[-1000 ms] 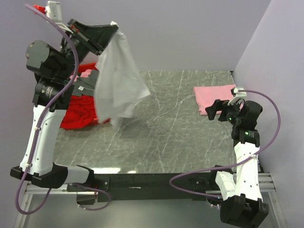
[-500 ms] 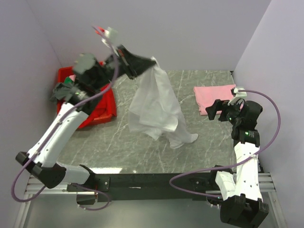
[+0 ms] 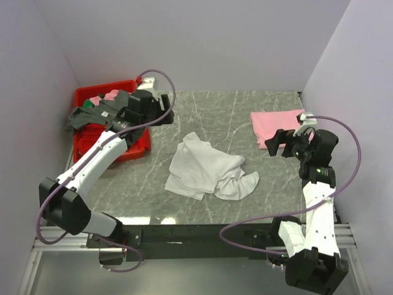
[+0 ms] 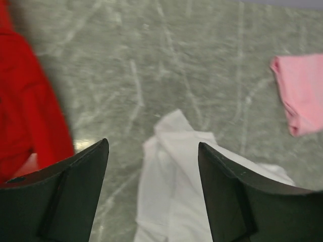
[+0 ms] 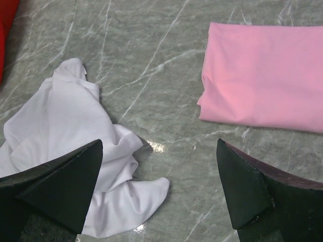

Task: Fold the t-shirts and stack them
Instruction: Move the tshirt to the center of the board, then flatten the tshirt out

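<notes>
the white shirt (image 3: 206,169) lies crumpled in the middle of the desk (image 3: 202,114), its long side running from far left to near right. the pink shirt (image 3: 276,126) sits folded at the far right, long edge across the desk. the left tool (image 4: 151,146) hangs spread and empty near the red bin (image 3: 86,95). the right tool (image 5: 159,146) is spread wide too, holding nothing.

Readable text, all views: none that I can make out.
White t-shirt (image 3: 206,169): plain crumpled cloth. I see no print, and no label that I can read.
Pink t-shirt (image 3: 275,123): plain, no lettering that I can see from any camera.
Red bin (image 3: 136,144): I find no legible marking on its walls.
Tabletop (image 3: 209,114): pale veining only, no signs or numbers.
</notes>
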